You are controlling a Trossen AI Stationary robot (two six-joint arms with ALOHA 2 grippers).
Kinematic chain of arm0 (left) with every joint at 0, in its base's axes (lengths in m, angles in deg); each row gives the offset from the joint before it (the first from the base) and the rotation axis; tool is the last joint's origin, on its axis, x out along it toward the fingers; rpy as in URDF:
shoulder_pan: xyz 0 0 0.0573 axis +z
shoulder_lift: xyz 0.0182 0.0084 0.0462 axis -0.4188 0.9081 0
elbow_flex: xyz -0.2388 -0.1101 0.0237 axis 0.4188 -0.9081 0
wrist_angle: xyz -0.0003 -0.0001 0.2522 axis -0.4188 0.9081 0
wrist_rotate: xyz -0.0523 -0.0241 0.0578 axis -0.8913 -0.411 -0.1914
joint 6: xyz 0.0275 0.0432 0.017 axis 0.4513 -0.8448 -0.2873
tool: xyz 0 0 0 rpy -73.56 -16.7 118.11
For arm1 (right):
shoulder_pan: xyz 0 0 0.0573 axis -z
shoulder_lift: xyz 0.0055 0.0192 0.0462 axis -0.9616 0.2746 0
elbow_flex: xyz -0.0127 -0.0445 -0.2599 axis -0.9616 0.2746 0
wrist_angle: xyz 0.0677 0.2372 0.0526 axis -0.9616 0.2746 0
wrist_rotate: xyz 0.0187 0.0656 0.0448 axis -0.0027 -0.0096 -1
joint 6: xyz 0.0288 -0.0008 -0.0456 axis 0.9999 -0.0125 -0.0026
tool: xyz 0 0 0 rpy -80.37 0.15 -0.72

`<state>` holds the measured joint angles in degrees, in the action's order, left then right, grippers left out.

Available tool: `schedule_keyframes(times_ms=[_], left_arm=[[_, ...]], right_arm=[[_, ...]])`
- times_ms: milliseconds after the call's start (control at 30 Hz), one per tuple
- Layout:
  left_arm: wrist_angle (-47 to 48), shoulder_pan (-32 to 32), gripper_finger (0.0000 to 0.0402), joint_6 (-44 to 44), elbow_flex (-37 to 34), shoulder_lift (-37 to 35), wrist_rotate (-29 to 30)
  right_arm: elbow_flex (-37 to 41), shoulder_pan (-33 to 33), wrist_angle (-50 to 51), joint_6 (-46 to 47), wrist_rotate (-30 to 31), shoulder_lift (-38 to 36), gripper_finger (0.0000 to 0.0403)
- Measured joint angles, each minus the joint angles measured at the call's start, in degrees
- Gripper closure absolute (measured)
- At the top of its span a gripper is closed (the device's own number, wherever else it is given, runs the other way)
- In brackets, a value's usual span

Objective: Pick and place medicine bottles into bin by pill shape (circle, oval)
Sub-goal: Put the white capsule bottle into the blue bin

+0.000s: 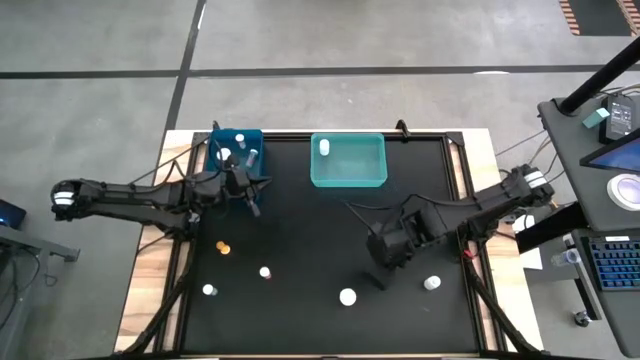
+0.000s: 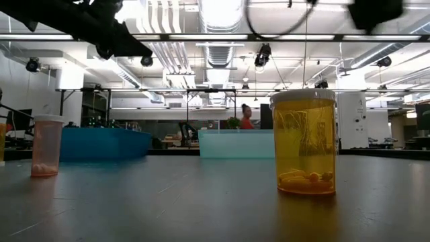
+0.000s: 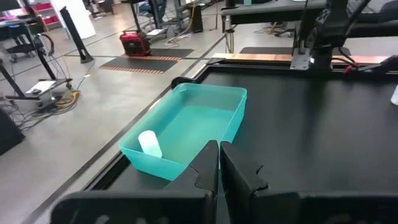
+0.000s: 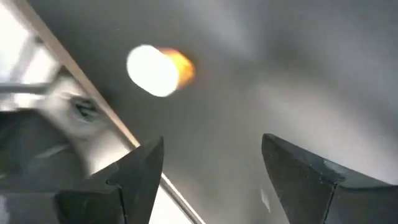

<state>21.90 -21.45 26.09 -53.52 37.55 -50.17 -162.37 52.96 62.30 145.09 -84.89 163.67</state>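
The black tabletop (image 1: 300, 230) carries a teal bin (image 1: 348, 161) at its far edge, with one white bottle (image 1: 324, 147) lying inside near its left wall. Just left of the teal bin sits a blue bin (image 1: 238, 152), and the left gripper (image 1: 248, 192) hangs at the blue bin's near edge. The right gripper (image 1: 388, 252) hovers nearer than the teal bin. Loose medicine bottles (image 1: 347, 296) stand scattered well nearer than the teal bin.

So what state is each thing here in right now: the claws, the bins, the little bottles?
Left claw: shut, empty, beside the blue bin.
Right claw: open, empty, above the mat.
Blue bin: holds bottles.
Teal bin: holds one white bottle, lying down.
Loose bottles on the mat: five, capped, not yet sorted.
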Motion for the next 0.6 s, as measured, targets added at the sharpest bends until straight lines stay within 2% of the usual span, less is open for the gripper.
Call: schedule_keyframes(times_ms=[100, 200, 467, 600], left_arm=[[0.0, -0.04, 0.0402, -0.01, -0.02, -0.1, -0.07], [0.03, -0.04, 0.0402, -0.01, -0.02, -0.12, -0.07], [0.35, -0.04, 0.0402, -0.03, -0.02, -0.09, -0.07], [0.33, -0.04, 0.0402, -0.03, -0.02, -0.09, -0.07]], right_arm=[[2.05, -3.45, 7.44, 6.24, -0.2, -0.27, 0.014], [4.91, -7.24, 10.26, 11.88, -0.35, -1.37, 0.014], [15.04, -16.41, 9.32, 29.03, -0.38, -7.32, 0.014], [20.91, -19.49, 5.22, 36.65, -0.31, -11.35, 0.014]])
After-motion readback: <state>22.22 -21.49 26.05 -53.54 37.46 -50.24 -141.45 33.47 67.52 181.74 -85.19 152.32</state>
